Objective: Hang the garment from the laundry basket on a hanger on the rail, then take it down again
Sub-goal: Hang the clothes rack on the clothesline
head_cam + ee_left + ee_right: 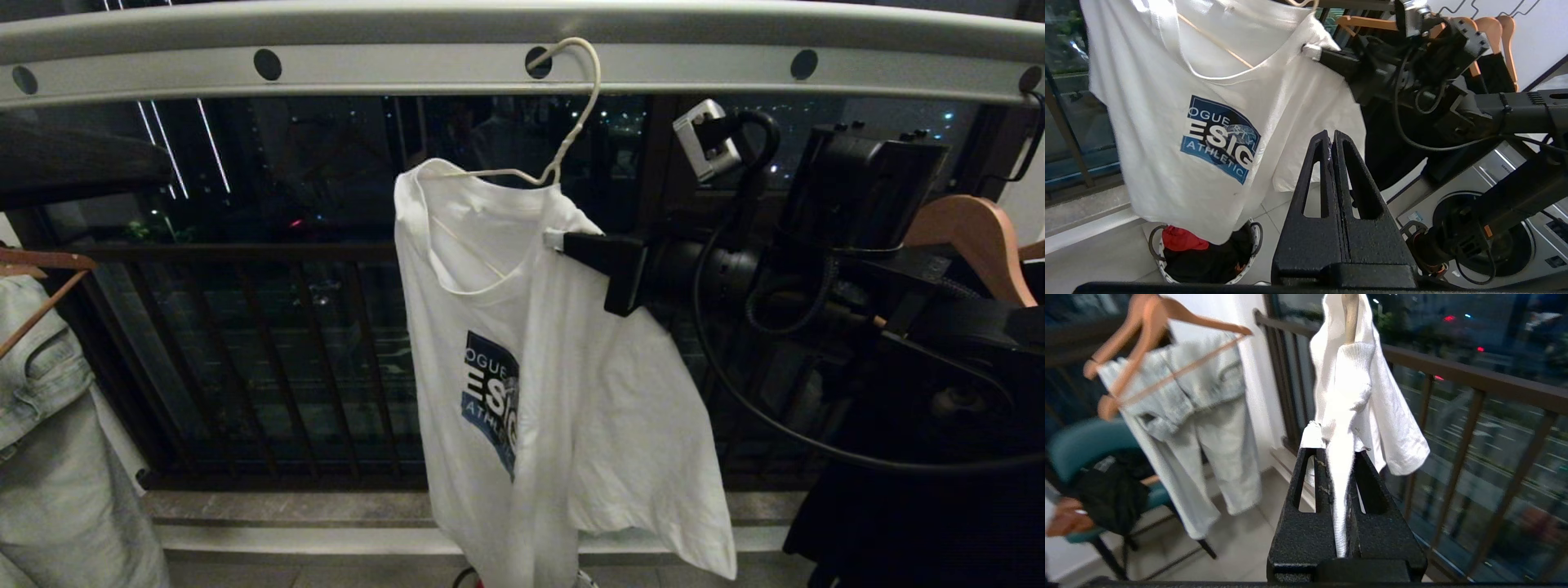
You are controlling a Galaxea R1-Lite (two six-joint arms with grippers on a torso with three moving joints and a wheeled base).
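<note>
Garment (563, 408): white crew-neck T-shirt, dark blue chest print with white letters, creased, hanging lopsided on the hanger (563, 122) hooked in a hole of the rail (408, 65). Right gripper (557, 239) pinches its shoulder fabric. Left gripper (1331, 141), below, jaws pressed together, empty.

The white T-shirt with a dark blue chest print (522, 384) runs off the head view's bottom edge, and a fold hides part of the print's white letters. In the left wrist view the shirt's hem covers part of the round white woven basket (1255, 241). Cloth hides part of the thin white wire hanger's (571, 122) arms.
</note>
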